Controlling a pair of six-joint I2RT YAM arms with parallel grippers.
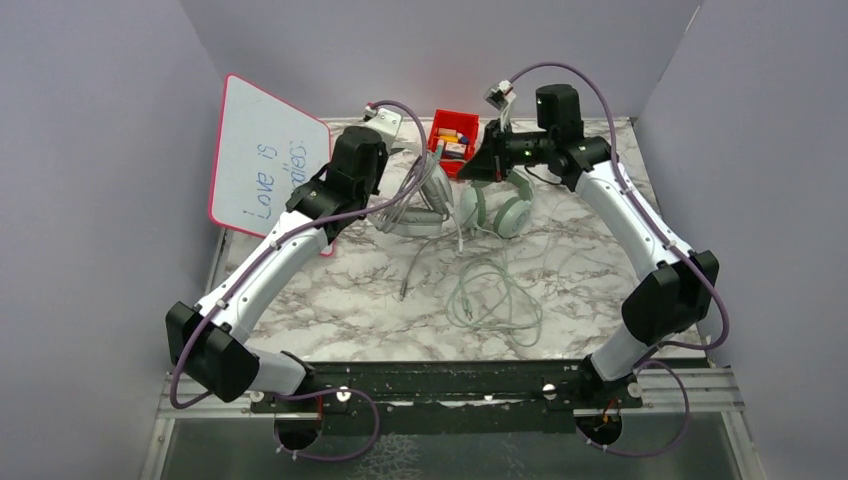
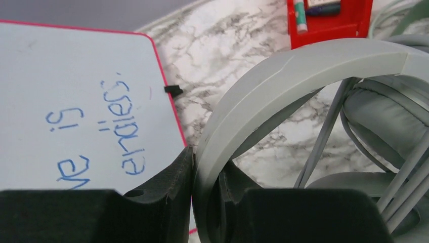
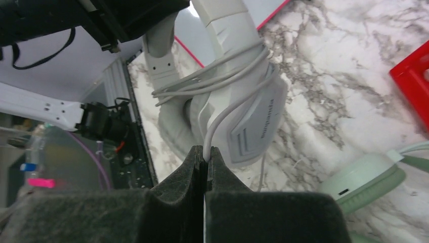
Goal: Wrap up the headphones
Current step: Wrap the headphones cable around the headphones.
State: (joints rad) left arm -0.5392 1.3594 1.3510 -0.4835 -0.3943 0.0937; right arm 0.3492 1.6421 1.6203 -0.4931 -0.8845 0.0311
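headphones (image 1: pixel 415 210) sit toward the far side of a marble surface (image 1: pixel 380 300). left arm (image 1: pixel 270 260) and right arm (image 1: pixel 640 220) stretch forward and bend inward to meet over them. grey-white headset (image 3: pixel 243 116) is held upright between them; its stiff plastic headband (image 2: pixel 303 66) looks light and probably gives the firmest hold. left claw (image 2: pixel 207 167) is clamped on that band. thin cable (image 3: pixel 210 134), limp and likely to snag, loops round the band; right claw (image 3: pixel 205 157) is pinched closed on it. mint-green headset (image 1: pixel 510 212) lies beside, its cord (image 1: pixel 495 300) loose.
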